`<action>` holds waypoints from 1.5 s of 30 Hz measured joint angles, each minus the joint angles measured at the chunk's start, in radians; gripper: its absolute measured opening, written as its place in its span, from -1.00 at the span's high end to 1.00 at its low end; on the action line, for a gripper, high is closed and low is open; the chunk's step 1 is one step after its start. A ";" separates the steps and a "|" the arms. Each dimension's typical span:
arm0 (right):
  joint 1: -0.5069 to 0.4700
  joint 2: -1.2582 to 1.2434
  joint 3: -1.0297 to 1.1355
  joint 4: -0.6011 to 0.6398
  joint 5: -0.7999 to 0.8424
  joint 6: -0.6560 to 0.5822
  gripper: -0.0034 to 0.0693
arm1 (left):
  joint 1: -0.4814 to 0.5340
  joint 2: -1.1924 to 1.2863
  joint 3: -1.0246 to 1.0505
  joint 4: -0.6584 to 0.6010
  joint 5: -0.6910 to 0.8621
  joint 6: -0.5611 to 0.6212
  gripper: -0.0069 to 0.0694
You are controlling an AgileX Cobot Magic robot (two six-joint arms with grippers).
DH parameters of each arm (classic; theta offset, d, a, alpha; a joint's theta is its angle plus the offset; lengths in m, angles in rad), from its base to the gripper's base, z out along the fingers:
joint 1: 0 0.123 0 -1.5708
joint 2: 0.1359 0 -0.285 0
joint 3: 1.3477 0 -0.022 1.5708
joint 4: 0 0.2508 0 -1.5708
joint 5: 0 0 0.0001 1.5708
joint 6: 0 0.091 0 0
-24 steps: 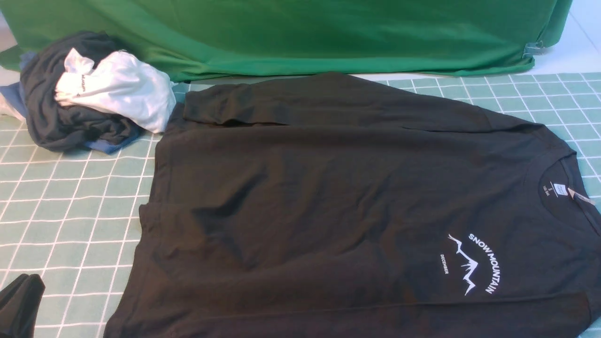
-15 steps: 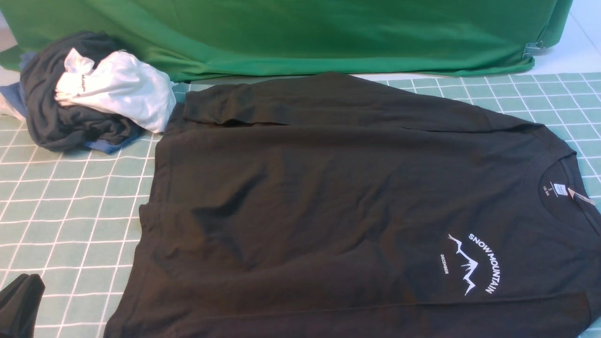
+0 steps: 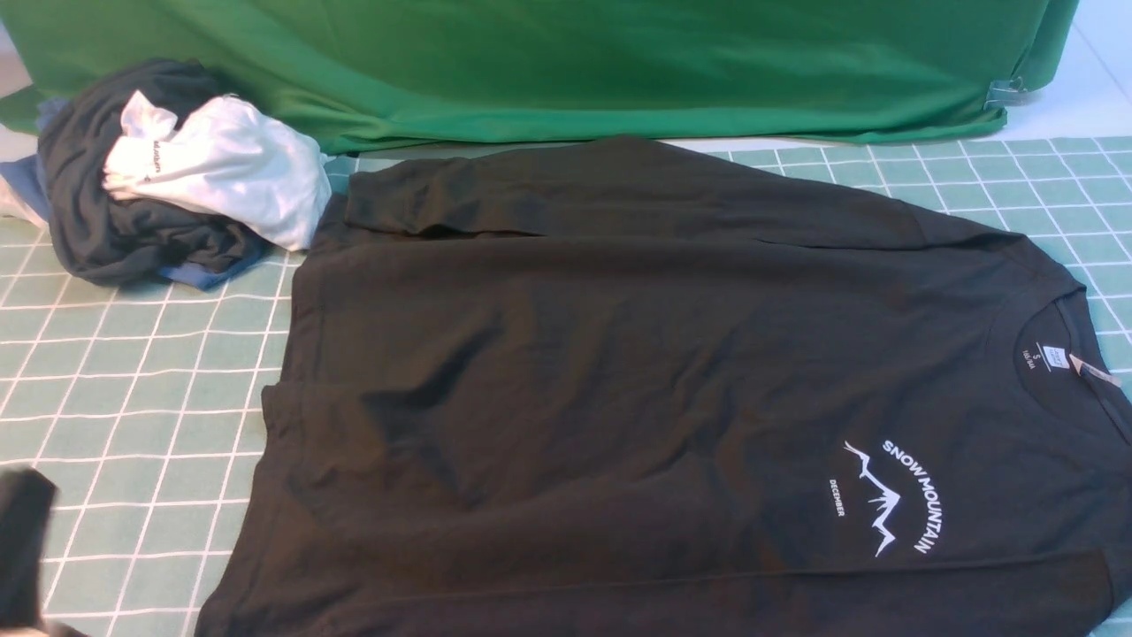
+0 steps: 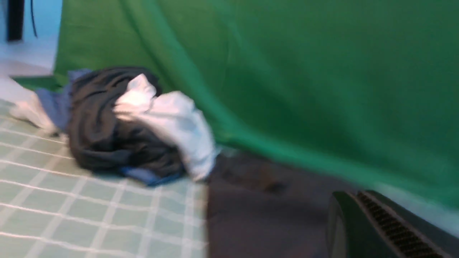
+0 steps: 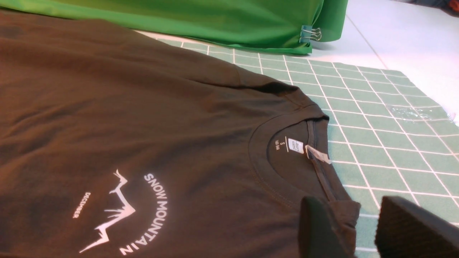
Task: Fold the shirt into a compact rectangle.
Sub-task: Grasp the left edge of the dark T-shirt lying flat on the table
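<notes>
We see the large black long-sleeved shirt [image 3: 619, 380] spread chest-up on the pale green gridded mat [image 3: 133, 398] that covers the white counter [image 5: 394, 43], with the collar toward our right and the hem toward our left. Its far sleeve [image 3: 442, 199] is already laid across the body along the far edge. We judge the fold to be at an early stage, with the body not yet doubled over.

Our right hand [image 5: 351, 202] stands at the near shoulder beside the neck opening [image 5: 297, 150], its jaws apart with nothing clamped between them. We cannot tell whether it touches the cloth. That spot suits a pinch at the shoulder seam, where the fabric should lift cleanly.

Our left hand [image 3: 22, 540] sits low at the near left corner, off the shirt and blurred. Both fingers show shut together in its own camera, and we take the hand to be closed and empty.

The crumpled heap of dark grey, white and blue garments [image 3: 168, 177] lies just beside the hem's far corner, out of the working area. The bright green cloth [image 3: 575, 62] hangs behind.
</notes>
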 joint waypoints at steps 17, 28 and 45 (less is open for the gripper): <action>0.000 0.000 0.006 0.175 -0.272 0.174 0.23 | 0.000 0.010 -0.142 0.035 -0.405 -0.209 0.77; 0.000 0.000 0.006 0.245 -0.494 0.438 0.23 | 0.000 0.550 -0.626 0.178 0.773 -0.028 0.77; 0.287 0.359 -0.622 0.235 0.270 0.123 0.89 | -0.128 1.134 -0.606 0.105 0.931 0.203 0.81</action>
